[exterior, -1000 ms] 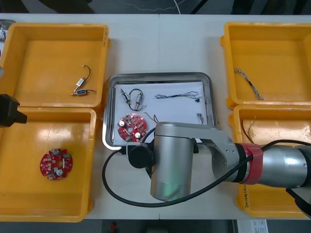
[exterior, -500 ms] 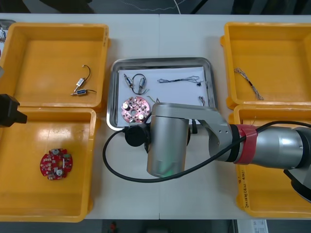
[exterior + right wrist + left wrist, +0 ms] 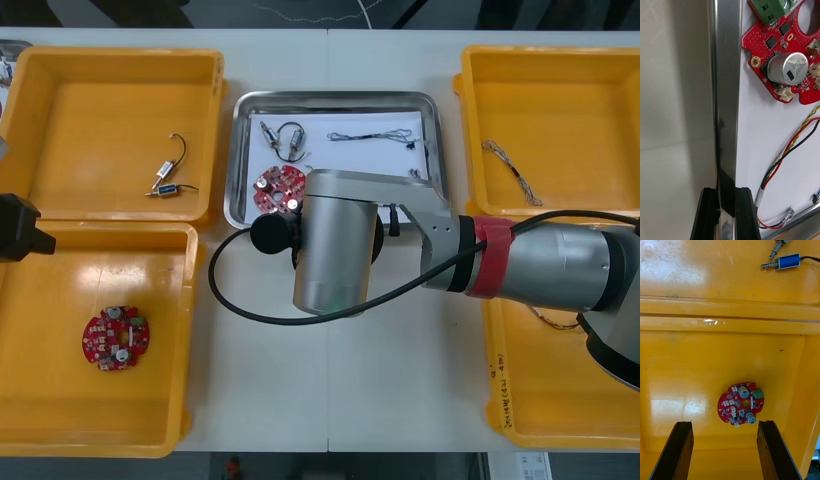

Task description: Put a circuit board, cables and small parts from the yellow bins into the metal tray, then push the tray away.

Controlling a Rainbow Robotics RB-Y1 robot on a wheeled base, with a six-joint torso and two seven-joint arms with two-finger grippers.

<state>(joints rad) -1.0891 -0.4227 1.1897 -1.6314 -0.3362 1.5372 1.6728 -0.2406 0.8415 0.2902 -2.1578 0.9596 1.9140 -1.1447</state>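
The right gripper (image 3: 725,192) is clamped on the metal tray (image 3: 727,93). Its black fingers (image 3: 747,210) stand one on each side of the shiny rim, apart only by the rim's width. In the front view the right arm (image 3: 540,272) reaches in from 3 o'clock, and its silver wrist covers the tray's (image 3: 335,97) edge at 6 o'clock. The tray lies between the yellow bins (image 3: 110,60), toward 12 o'clock on the table (image 3: 300,400).

The tray is white inside. A red circuit board (image 3: 277,188) lies at 7 o'clock in it, small metal parts (image 3: 283,140) at 11 o'clock, and a thin dark cable (image 3: 370,137) at 1 o'clock. The right wrist view shows the circuit board (image 3: 786,56) just inside the rim. A red, yellow and black cable (image 3: 790,148) lies between it and the fingers.

The left gripper (image 3: 725,425) hangs open, fingers wide apart, over the bin at 8 o'clock. A second circuit board (image 3: 740,409) lies on that bin's floor (image 3: 115,338), touching neither finger. The bin at 10 o'clock holds a blue-bodied metal part (image 3: 784,262) with a black lead. The bin at 2 o'clock holds a thin twisted cable (image 3: 512,172).
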